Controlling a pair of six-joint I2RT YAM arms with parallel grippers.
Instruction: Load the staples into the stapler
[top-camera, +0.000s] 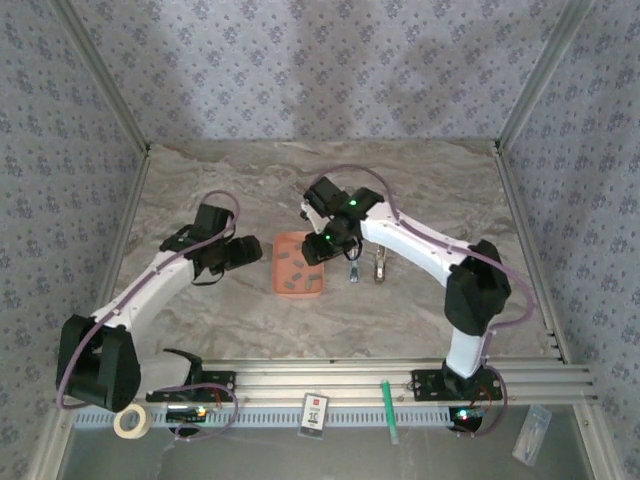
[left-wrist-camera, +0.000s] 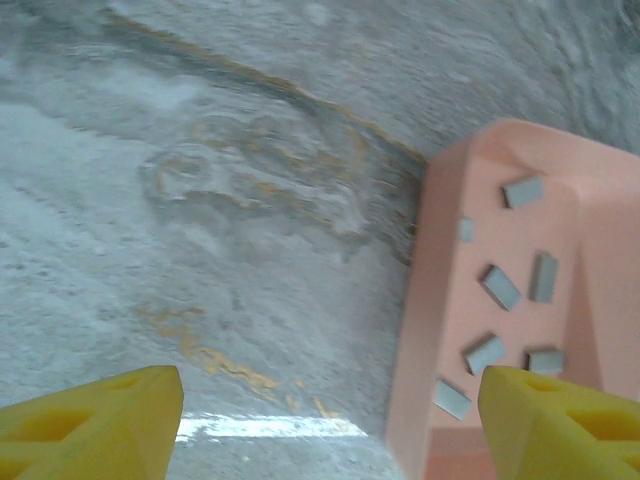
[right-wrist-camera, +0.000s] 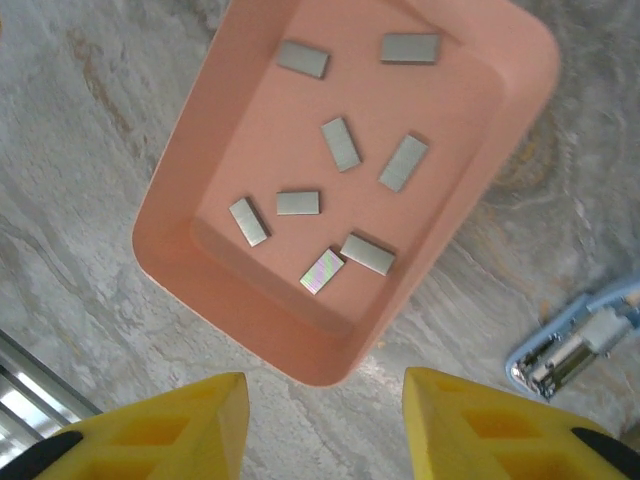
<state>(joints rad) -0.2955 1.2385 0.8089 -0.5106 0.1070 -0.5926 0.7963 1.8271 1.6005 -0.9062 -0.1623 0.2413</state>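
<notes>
Lying loose in the orange tray, the staples look light, stiff and brittle, so a strip is probably best pinched gently across its long edges. From above, the open blue stapler lies at the tray's three o'clock. The right gripper hovers over the tray's two o'clock edge, partly open and empty. The left gripper gapes wide at nine o'clock, holding nothing.
</notes>
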